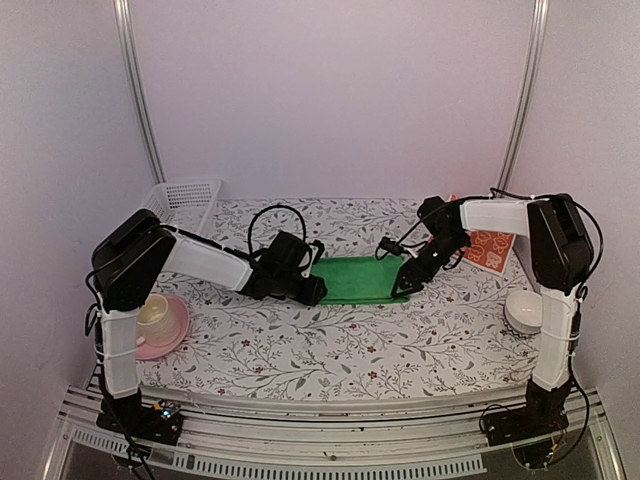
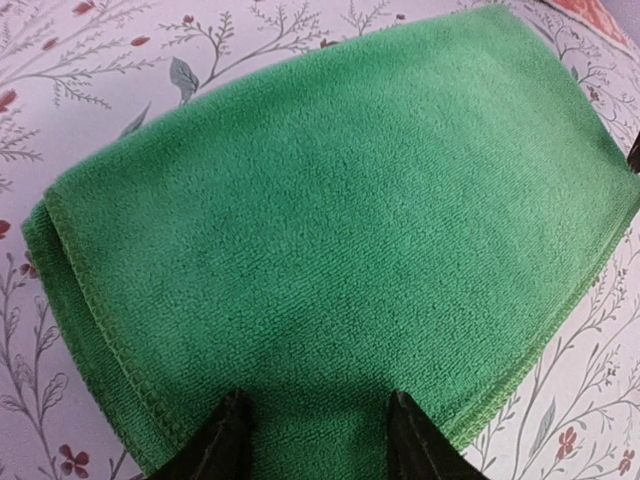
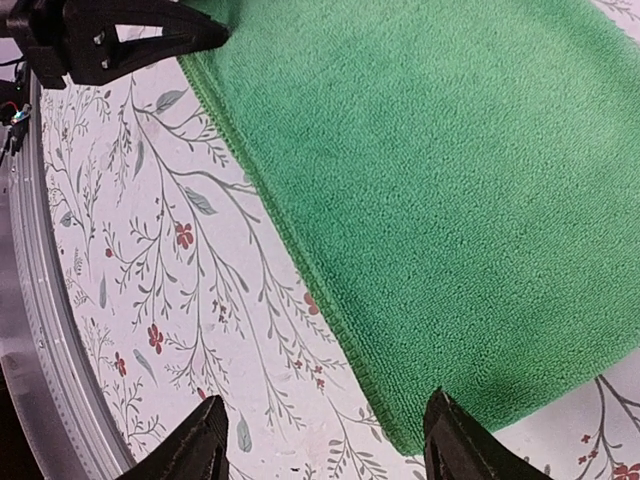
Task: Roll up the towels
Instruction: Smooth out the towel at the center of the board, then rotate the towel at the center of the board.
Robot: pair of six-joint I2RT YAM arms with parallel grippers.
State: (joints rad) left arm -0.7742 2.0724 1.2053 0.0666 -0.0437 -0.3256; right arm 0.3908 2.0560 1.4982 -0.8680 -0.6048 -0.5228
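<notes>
One floral tablecloth (image 1: 330,350) under green towel (image 1: 355,280), white walls (image 1: 330,90)

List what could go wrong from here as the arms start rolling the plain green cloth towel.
1. The green towel lies folded in layers. The left gripper, open over it, may pinch only the top layer.
2. The right gripper straddles the towel's near corner, with one finger over the floral tabletop. It may miss the hem, skewing the roll.
</notes>
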